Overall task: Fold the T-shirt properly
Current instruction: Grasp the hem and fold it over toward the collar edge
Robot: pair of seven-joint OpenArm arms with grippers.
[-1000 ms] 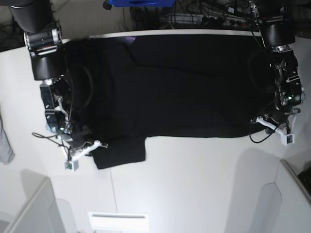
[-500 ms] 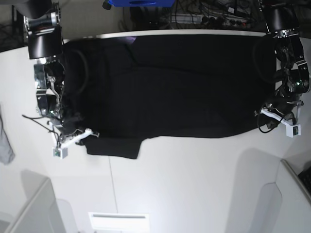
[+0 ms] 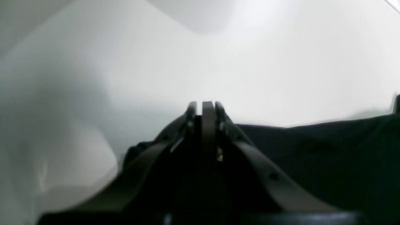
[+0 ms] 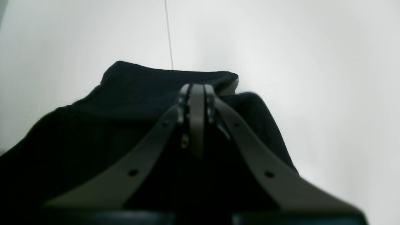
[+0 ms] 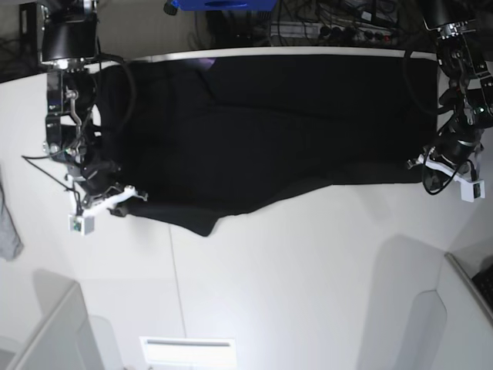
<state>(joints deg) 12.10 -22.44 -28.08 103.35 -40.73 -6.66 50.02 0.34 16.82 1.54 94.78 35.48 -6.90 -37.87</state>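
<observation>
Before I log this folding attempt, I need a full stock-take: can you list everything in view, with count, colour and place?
T-shirt: one, black, spread across the far half of the table, near edge sagging slack between both claws.
Table: one, white, fills most of the base view.
Grey cloth: one, grey, at the left edge of the base view.
Blue object: one, blue, behind the table's far edge, cut off by the frame.
Cables: several, dark, behind the far edge.
Right claw: one, shut on the T-shirt.
Left claw: one, shut on the T-shirt.
</observation>
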